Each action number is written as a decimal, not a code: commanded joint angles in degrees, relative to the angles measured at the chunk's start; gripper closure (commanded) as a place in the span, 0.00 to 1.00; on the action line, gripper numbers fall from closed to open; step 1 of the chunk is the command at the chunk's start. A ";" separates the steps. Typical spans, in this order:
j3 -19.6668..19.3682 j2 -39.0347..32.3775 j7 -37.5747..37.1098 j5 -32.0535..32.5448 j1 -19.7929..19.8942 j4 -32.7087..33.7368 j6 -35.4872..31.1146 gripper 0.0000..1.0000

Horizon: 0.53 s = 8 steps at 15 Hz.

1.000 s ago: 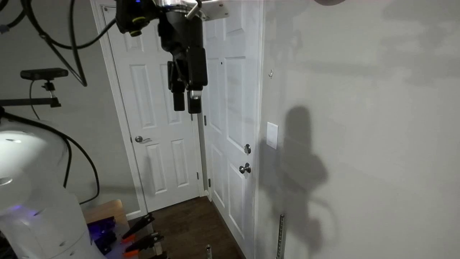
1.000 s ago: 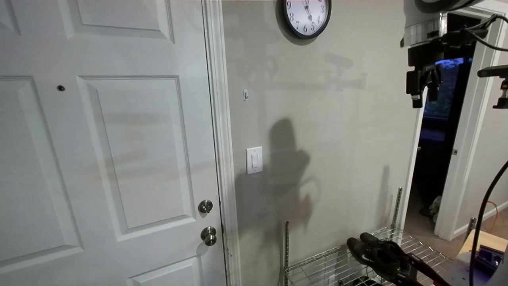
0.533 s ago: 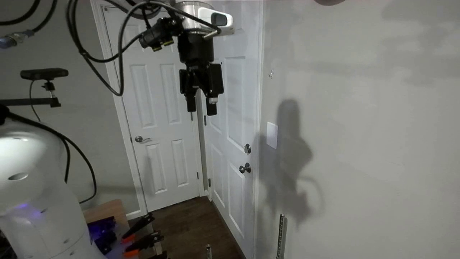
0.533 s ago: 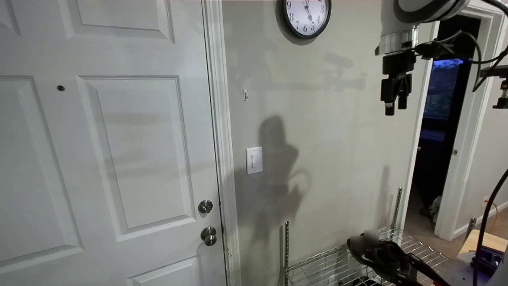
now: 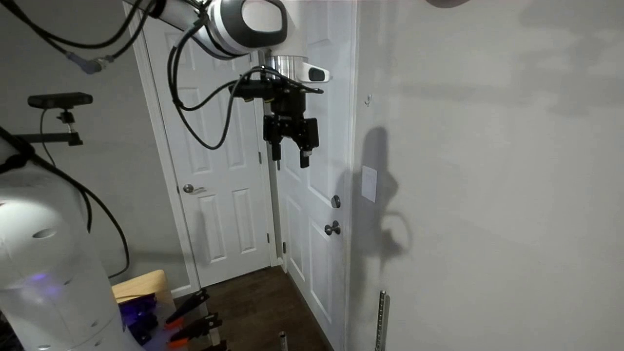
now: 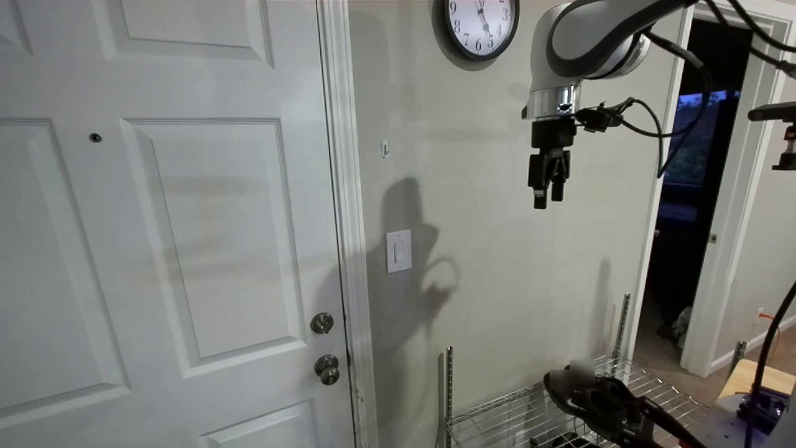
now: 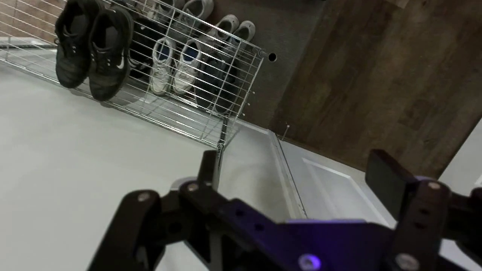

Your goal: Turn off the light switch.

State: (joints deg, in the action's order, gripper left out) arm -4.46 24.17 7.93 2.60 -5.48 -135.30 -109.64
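Exterior views show the fingers [image 6: 540, 199] now lower, nearer the light switch [image 6: 398, 251].

Dark wood floor [image 7: 361, 75]; wire rack [image 7: 162, 125] over part.

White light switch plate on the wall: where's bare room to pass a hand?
In an exterior view: bare grey wall runs right from the white rectangular light switch to the dark open doorway, and up to the small pale wall hook. Crowded at left: just a narrow strip before the white door frame.
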 commanded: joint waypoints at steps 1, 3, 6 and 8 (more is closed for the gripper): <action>1.12 -7.29 2.81 -3.67 -0.07 3.53 -4.86 0.00; 2.00 -10.55 1.98 -4.99 0.09 4.66 -9.11 0.00; 3.05 -14.85 1.20 -6.62 0.27 5.92 -17.53 0.00; 3.88 -17.55 0.66 -6.35 0.37 6.89 -21.94 0.00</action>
State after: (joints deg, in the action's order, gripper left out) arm -1.86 10.56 8.32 -2.33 -5.73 -130.49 -126.67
